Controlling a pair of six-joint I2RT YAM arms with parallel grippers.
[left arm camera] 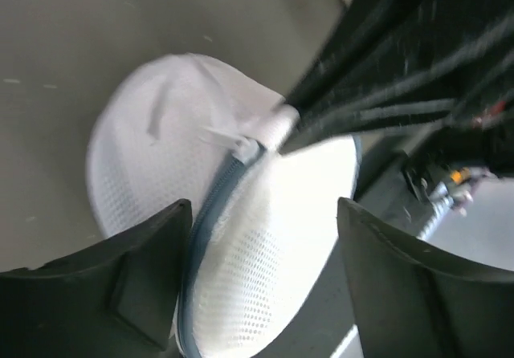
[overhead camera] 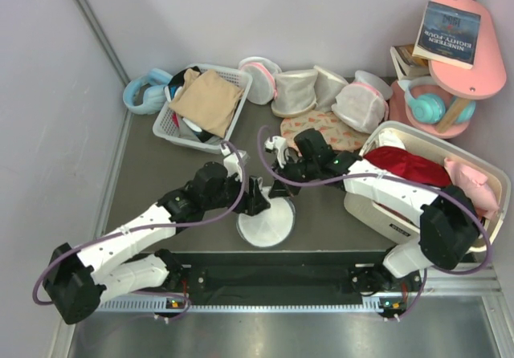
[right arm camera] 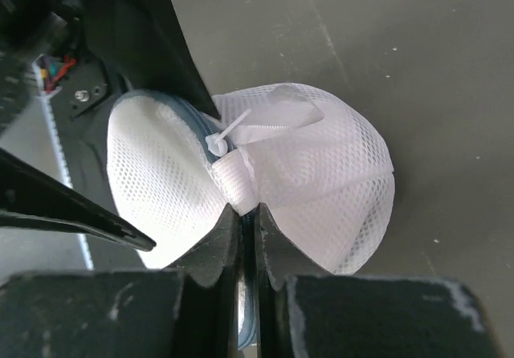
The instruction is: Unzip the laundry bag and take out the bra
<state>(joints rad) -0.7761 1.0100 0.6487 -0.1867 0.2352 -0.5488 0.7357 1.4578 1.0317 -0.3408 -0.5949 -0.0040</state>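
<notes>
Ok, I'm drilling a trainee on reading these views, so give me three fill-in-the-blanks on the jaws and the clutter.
1. On the right gripper, the jaws are ___ on the laundry bag.
2. On the left gripper, the jaws stand ___, one each side of the bag.
3. The tan cloth lies in the white slatted ___.
Missing words: shut; open; basket.

Robot lab cell: plain walls (overhead camera: 321, 13), grey table (overhead camera: 161, 173), laundry basket (overhead camera: 170, 127) (staged props).
</notes>
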